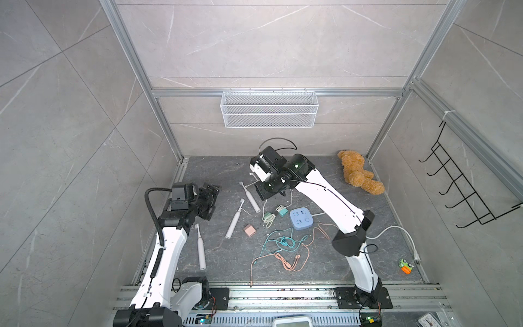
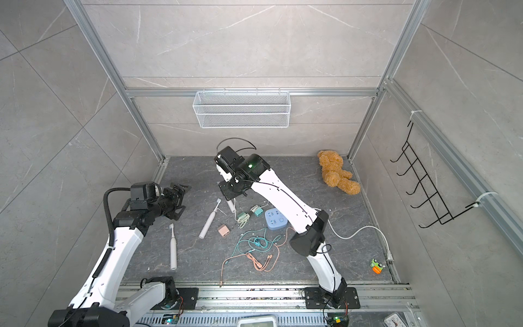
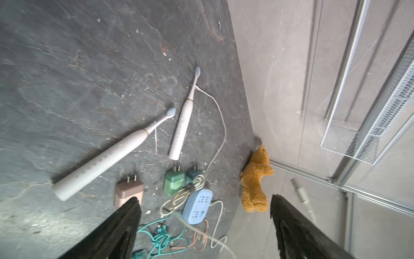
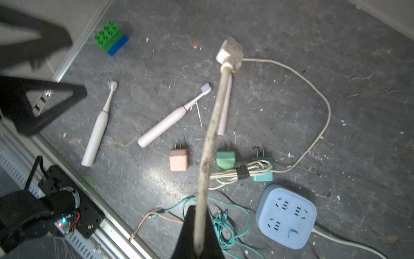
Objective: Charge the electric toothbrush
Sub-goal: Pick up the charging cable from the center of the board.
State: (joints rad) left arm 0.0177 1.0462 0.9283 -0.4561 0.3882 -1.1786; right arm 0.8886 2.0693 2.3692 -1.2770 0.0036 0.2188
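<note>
Clamping cable (image 4: 211, 125) in right gripper (image 4: 197, 233) over toothbrush (image 4: 225, 105), left gripper (image 1: 210, 201) wide, empty; yet to plug in toothbrush or seat adapter (image 4: 263, 177) in strip (image 4: 286, 215).

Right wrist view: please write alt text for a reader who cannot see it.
The right gripper pinches a dirty white charging cable, its connector end projecting above the dark floor. On it lie three electric toothbrushes, pink, green and teal plug adapters, and a blue power strip.
</note>
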